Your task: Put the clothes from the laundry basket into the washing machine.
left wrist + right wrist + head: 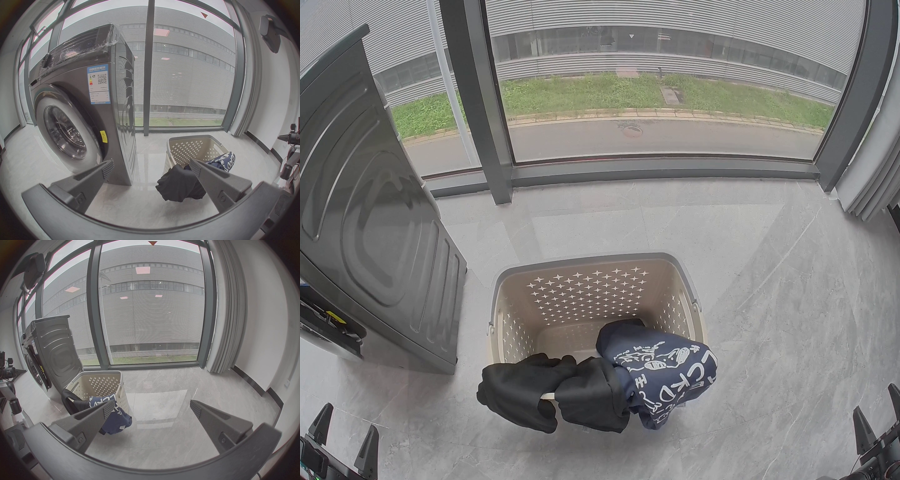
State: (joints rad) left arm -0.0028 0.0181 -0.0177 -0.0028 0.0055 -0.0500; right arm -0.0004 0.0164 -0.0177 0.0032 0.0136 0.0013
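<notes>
— Where are the clothes lying?
— A black piece (550,387) is hanging over the near rim of the basket (594,257), touching a navy piece (665,372) that is draping over the near right corner.
— And the claws?
— The left gripper (150,162) and right gripper (151,403) are both gaping wide, holding nothing, well apart from the basket. The washer (369,219) is standing just left of it.

White lettering and small drawn figures are printed across the dark navy cloth garment (665,369) draped over the near rim of the beige perforated plastic laundry basket (594,258). On the front of the dark grey metal washing machine (125,103), a blue-and-white paper label (98,83) bearing a square code is stuck near the top. A small yellow sticker (103,136) is stuck beside the round door (64,132). The print on both is too small to be read.
</notes>
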